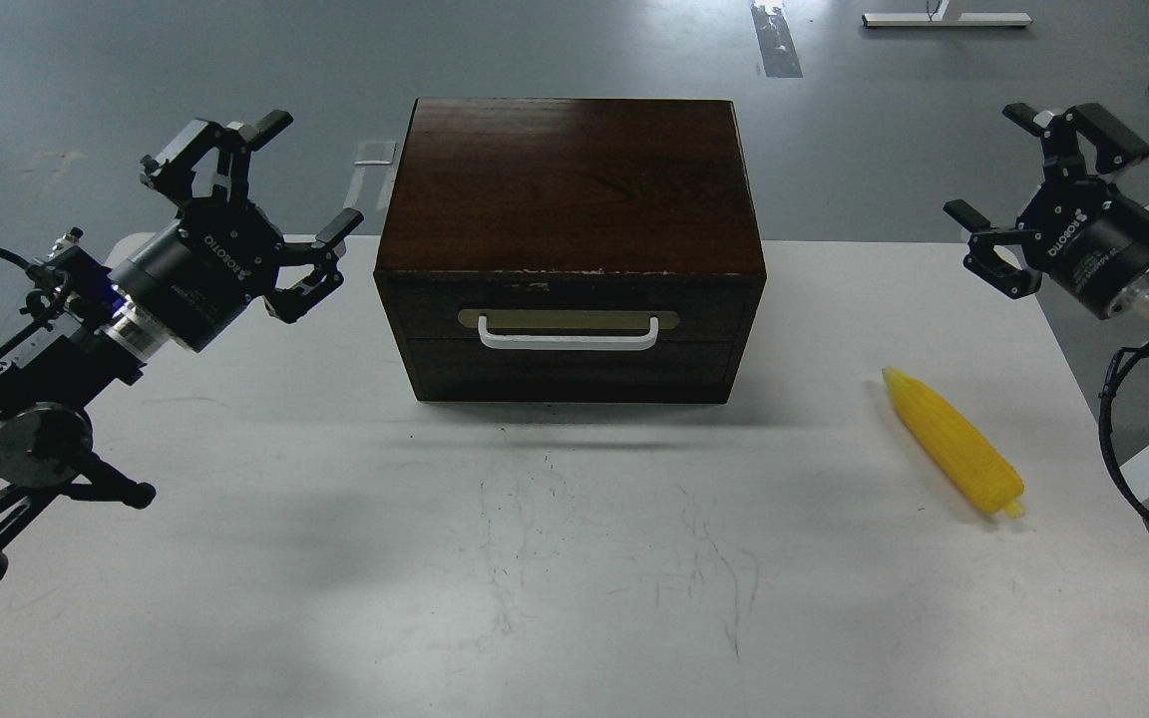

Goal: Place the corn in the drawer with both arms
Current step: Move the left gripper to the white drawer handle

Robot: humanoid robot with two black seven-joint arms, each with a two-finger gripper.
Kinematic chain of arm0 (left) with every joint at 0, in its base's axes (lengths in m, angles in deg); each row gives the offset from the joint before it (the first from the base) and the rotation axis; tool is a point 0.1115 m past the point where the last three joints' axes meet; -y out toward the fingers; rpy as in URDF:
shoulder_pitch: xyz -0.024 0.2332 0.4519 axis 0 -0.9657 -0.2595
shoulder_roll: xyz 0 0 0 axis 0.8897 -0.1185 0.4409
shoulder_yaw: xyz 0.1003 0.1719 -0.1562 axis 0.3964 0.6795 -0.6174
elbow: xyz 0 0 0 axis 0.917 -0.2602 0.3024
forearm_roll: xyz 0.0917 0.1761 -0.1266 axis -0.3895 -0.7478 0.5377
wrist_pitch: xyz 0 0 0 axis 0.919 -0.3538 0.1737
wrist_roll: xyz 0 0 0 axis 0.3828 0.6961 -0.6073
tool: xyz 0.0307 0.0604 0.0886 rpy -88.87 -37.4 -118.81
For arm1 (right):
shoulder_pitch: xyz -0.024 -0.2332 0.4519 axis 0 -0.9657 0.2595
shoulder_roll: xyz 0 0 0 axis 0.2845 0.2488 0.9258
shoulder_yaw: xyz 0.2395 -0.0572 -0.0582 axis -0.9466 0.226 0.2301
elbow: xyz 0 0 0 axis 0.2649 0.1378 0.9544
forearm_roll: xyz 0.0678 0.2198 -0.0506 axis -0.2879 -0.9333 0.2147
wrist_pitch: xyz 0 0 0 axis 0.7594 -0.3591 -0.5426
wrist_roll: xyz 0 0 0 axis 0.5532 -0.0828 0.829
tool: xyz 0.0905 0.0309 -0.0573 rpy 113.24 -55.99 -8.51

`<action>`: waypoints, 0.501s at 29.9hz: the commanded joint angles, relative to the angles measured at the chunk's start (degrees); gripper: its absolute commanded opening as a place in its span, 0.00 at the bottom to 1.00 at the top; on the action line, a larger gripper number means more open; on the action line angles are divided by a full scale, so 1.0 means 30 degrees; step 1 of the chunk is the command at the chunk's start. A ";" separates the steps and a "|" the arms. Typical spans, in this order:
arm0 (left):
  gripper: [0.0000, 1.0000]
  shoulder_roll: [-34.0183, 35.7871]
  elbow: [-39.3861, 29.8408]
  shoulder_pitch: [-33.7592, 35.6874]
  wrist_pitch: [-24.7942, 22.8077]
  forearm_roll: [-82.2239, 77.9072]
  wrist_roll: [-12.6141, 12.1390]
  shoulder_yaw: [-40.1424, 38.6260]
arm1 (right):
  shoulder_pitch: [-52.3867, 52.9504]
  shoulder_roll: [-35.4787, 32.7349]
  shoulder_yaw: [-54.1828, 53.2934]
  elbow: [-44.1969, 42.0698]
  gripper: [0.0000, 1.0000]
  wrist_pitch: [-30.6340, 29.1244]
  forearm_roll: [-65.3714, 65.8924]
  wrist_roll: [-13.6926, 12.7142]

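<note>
The yellow corn (952, 440) lies on the white table at the right, pointed end toward the back left, stub end toward the front right. The dark brown wooden box stands at the table's back centre, and its drawer (569, 329) is closed, with the white bar handle (569, 335) facing me. My left gripper (270, 189) hovers open to the left of the box, nothing between its fingers. My right gripper (1033, 189) hovers open at the far right, above and behind the corn, also holding nothing.
The white table (435, 558) carries faint scratch marks near its front middle. Its right edge runs close to the corn. Grey floor lies behind the table, with a white frame base (946, 18) at the far back right.
</note>
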 commanded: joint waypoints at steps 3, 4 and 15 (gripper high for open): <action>0.99 0.0150 -0.0016 -0.0233 0.0008 -0.0027 -0.0039 -0.0047 | -0.0670 0.0598 -0.0689 -0.0435 1.00 -0.0002 0.0116 0.0000; 0.99 0.0179 -0.0016 -0.0233 0.0008 -0.0027 -0.0126 -0.0047 | -0.0671 0.0628 -0.0749 -0.0465 1.00 -0.0002 0.0116 0.0000; 0.99 0.1613 0.0540 0.1866 -0.1122 -0.1306 0.0078 -0.0253 | -0.0730 0.0599 -0.0837 -0.0465 1.00 -0.0002 0.0116 0.0000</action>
